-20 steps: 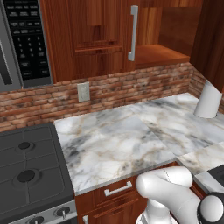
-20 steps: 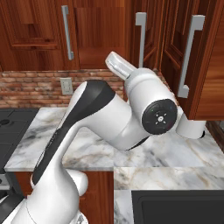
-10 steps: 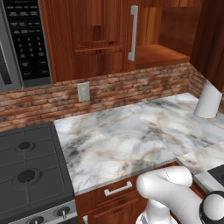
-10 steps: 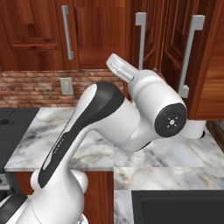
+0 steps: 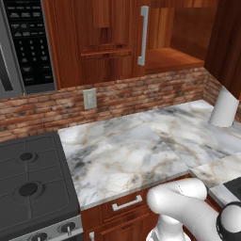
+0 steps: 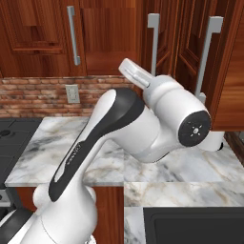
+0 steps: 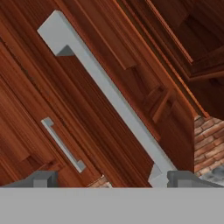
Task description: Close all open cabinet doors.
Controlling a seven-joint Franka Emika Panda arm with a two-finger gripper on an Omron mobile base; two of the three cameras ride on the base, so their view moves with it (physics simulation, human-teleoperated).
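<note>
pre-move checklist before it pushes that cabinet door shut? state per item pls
1. Open door located: ok. One cabinet door stands swung out at the right of the right base view, with a bar handle.
2. Left door by the microwave shut: ok, it looks flush.
3. Claw aimed at a door: ok. The hand view looks at a door panel with its long handle close ahead.
4. Claw state: open; the fingertips show wide apart.
5. Contact with door: cannot tell.
6. Swing path free: cannot tell. A white cylinder stands on the counter below the open shelf.
</note>
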